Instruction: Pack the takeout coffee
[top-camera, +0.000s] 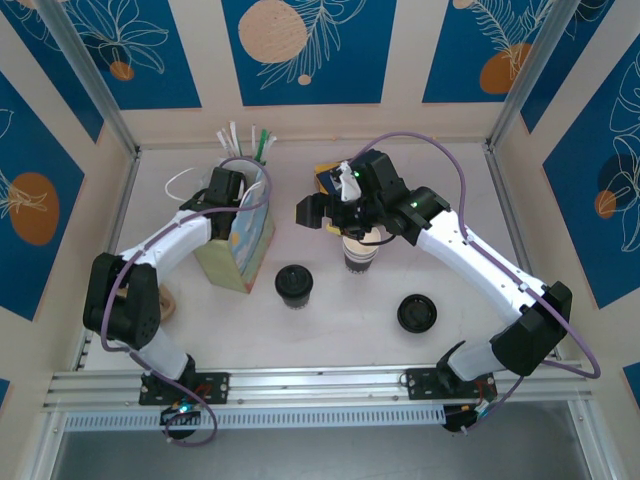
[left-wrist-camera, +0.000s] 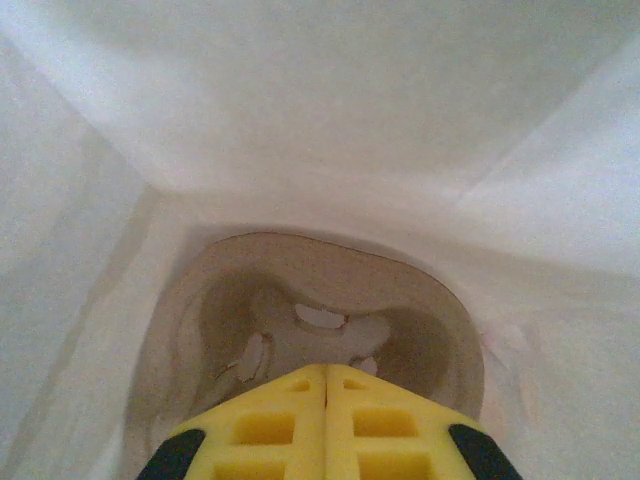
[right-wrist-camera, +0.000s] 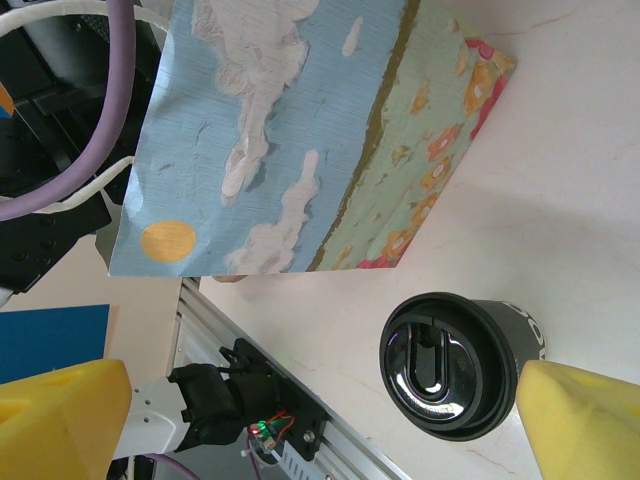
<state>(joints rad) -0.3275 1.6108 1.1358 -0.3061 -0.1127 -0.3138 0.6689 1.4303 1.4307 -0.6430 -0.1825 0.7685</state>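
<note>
Saw a pale table (top-camera: 340, 340) with a painted bag (top-camera: 243, 245) standing open on its left half: sky, clouds and an orange sun on one face, flowers along the foot. Found the left arm reaching down into the bag's mouth. Looked through the left wrist camera at white paper walls and a brown moulded tray (left-wrist-camera: 320, 290) on the bag's floor. Found the left gripper (left-wrist-camera: 326, 375) clenched, its yellow fingers (left-wrist-camera: 260, 430) pressed together. Could not tell whether the tips touched the tray.

Found the right gripper (right-wrist-camera: 320, 380) released and spread wide, its yellow fingers (right-wrist-camera: 60, 420) at opposite lower corners of the wrist view, holding nothing. Placed it, from the top camera, over a striped cup (top-camera: 360, 252) near the table's middle, right of the bag.

Found the coffee (top-camera: 294, 284) upright on the table with its black lid on, just right of the bag's near corner, and left of and nearer than the striped cup. Saw it in the right wrist view low between the spread fingers, close to the one at the view's right edge, ungripped, with the bag beyond it. Made out a white mark on its dark wall, too small to read.

Noted a loose lid (top-camera: 416, 313) lying flat, well right of the coffee.
</note>
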